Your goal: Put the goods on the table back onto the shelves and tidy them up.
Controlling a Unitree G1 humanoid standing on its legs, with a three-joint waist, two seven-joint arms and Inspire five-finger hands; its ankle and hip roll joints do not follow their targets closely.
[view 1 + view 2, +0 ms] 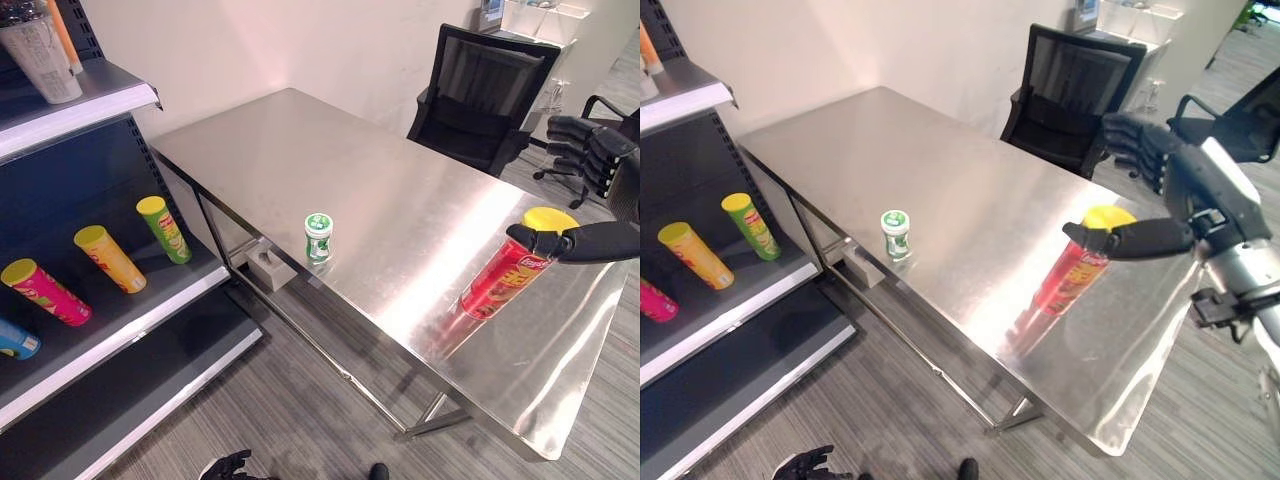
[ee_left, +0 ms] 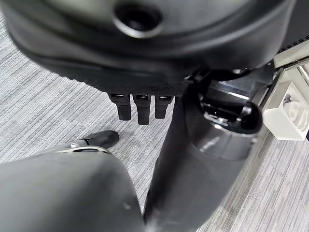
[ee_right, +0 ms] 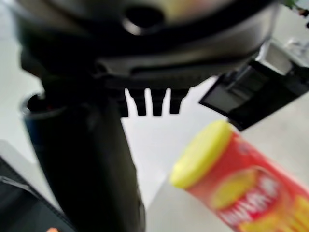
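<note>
1. On the shelf [image 1: 150, 300] at the far left, four tubes already stand upright: a blue one cut off by the edge, a pink tube [image 1: 45, 291], a yellow tube [image 1: 109, 258] and a green tube [image 1: 163, 228]. A cup [image 1: 42, 55] sits on the level above, only partly in frame.

2. Low down by the floor, the left robot hand [image 1: 228, 466] hangs well away from everything on the desk. Its own wrist camera just catches short finger stubs, but it's open.

3. Middle of the desk [image 1: 300, 160], near the front edge, a small green jar [image 1: 318, 237] stands upright, nobody near it.

4. Over to the right, the red can [image 1: 508, 270] with the yellow lid stands on the desk, long axis up and down, though it looks tilted from the head camera.

5. The right robot hand [image 1: 1160, 180] is spread wide and holds nothing. Its thumb crosses in front of the can just under the lid, its fingers sit further back. The can isn't between thumb and fingers yet, and this arm is clearly the nearer one.

6. Hard to say whether the thumb actually touches the can. The wrist camera shows the can beside the thumb but it's blurry.
</note>
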